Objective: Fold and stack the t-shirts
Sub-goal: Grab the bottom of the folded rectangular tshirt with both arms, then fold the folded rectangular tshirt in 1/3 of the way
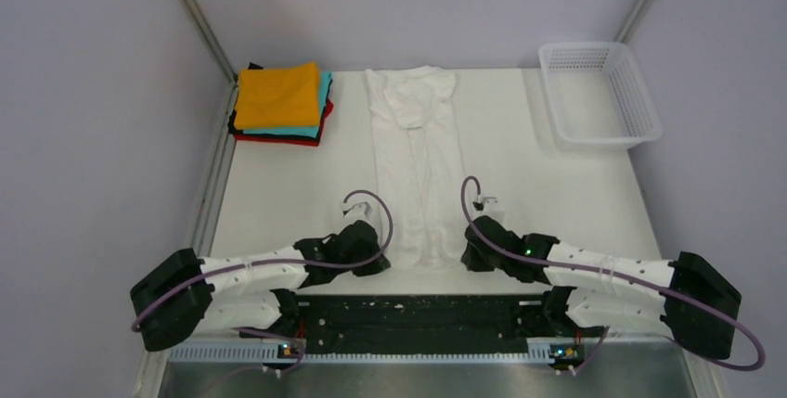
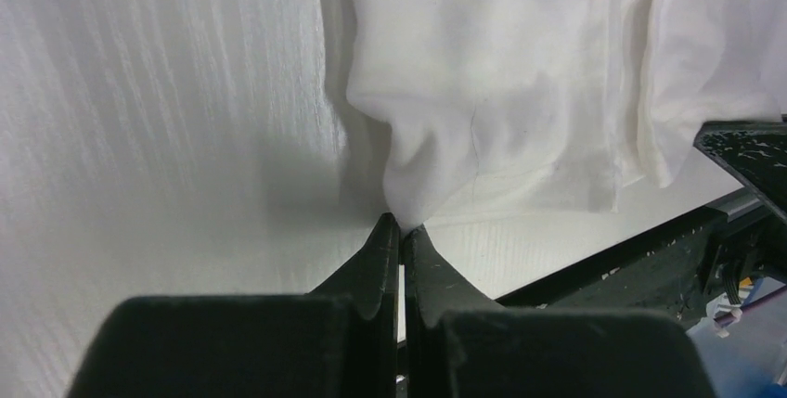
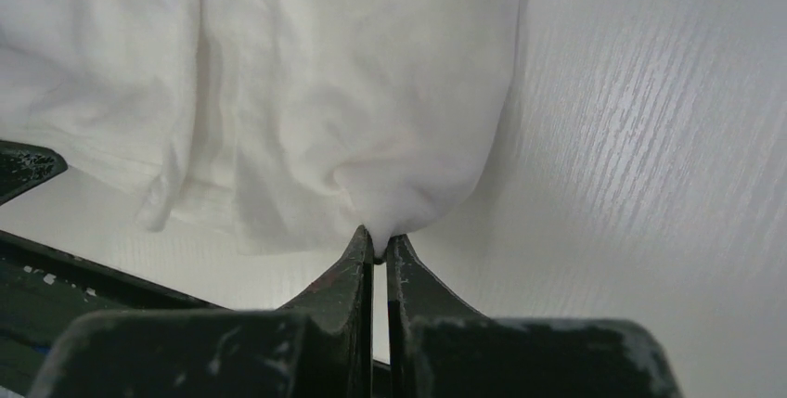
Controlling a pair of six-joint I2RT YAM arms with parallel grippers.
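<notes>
A white t-shirt lies folded into a long narrow strip down the middle of the table, collar at the far end. My left gripper is shut on its near left hem corner. My right gripper is shut on its near right hem corner. Both corners are pinched between the fingertips, close above the table. A stack of folded t-shirts, orange on top over teal, red and black, sits at the far left.
A white plastic mesh basket stands at the far right corner. Grey walls enclose the table on three sides. The black base rail runs along the near edge just behind the hem.
</notes>
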